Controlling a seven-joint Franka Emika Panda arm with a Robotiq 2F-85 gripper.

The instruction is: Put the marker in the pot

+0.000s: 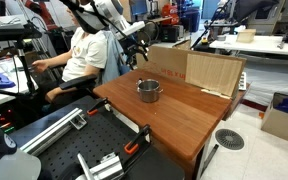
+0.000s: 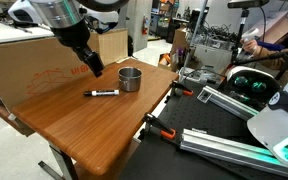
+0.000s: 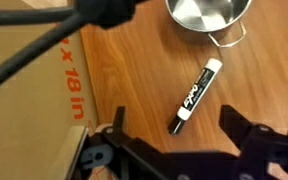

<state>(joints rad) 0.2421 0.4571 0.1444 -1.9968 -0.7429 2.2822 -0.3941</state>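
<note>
A black and white marker (image 3: 195, 95) lies flat on the wooden table, also seen in an exterior view (image 2: 102, 93). The small silver pot stands upright near it in the wrist view (image 3: 206, 14) and in both exterior views (image 1: 148, 91) (image 2: 130, 78). My gripper (image 3: 174, 128) hangs above the table, open and empty, its fingers well above the marker without touching it. In an exterior view the gripper (image 2: 92, 66) is above the marker, beside the pot.
A large cardboard box (image 1: 194, 68) (image 2: 34, 62) stands along the table's back edge, close behind the gripper. A black cable (image 3: 44, 45) crosses the wrist view. A person (image 1: 79, 55) sits beyond the table. Clamps and rails lie by the table (image 2: 164, 130).
</note>
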